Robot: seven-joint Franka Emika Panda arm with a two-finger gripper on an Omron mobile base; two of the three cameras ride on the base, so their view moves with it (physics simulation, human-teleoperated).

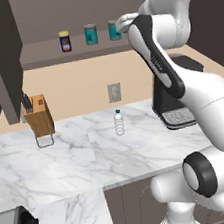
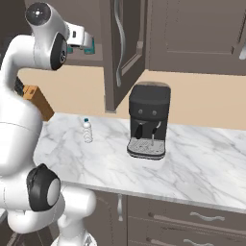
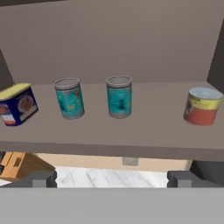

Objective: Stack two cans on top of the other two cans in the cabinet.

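The gripper (image 3: pixel 112 178) hangs just in front of the cabinet (image 3: pixel 131 39), above the front edge of its shelf (image 3: pixel 144 131). In the hand view its two finger tips stand wide apart with nothing between them, so the claw is released and empty.

All four cans stand upright on the shelf, none stacked yet. Taking the right teal can (image 3: pixel 119 97) as the landmark: the left teal can (image 3: pixel 69 98) stands just beside it, a small gap between them; the dark blue can (image 3: pixel 16 105) sits further out beyond that one, near the shelf's end; the red-orange can (image 3: pixel 202 106) stands well apart on the opposite side. The landmark can lies almost straight ahead of the open fingers, so it looks like the first one to be picked.

The main risk is likely the narrow gap between the two teal cans. If the fingers go in off-centre, one finger could strike the neighbour and tip or roll it along the shelf. A low approach could catch the shelf's front edge, and a grip too near the rim could let the can swing or slip.

Later, setting a teal can on the red-orange can calls for a centred, level release; off-centre, it would probably topple both. The cabinet's side wall stands near that can and leaves little room for the fingers.
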